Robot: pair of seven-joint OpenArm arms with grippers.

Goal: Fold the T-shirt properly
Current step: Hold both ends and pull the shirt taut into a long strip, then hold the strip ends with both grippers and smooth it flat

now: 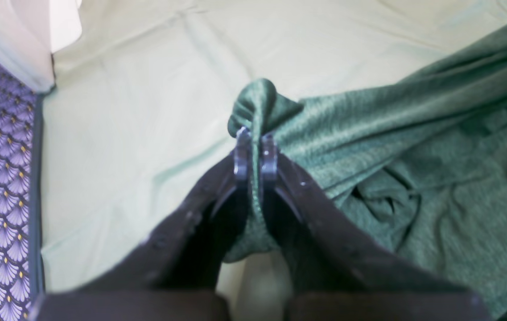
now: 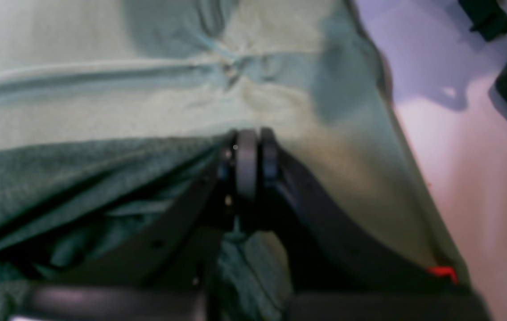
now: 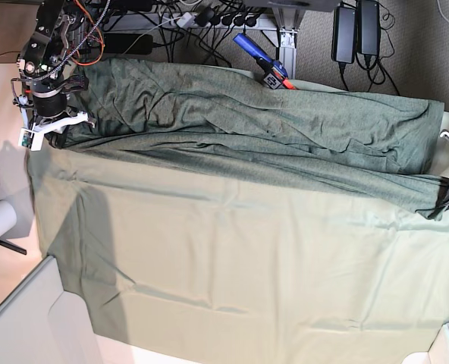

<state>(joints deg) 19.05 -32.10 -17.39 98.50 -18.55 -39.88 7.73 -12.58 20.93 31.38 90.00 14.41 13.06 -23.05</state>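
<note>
While the dark olive-green heathered knit T-shirt point(image 3: 255, 121) lies stretched across the pale green table cloth point(image 3: 247, 258), left gripper point(image 1: 255, 136) and right gripper point(image 2: 253, 142) each pinch its fabric, jaws narrow.

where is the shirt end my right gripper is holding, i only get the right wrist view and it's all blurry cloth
Observer: In the base view the right gripper sits at the table cloth's left edge, at the T-shirt's corner.
Operator: is the left one gripping too
Observer: Yes, the left gripper is shut on a bunched fold of T-shirt.
Operator: is the shirt flat
Observer: No, it stretches between both grippers across the cloth's far side, wrinkled lengthwise.
</note>
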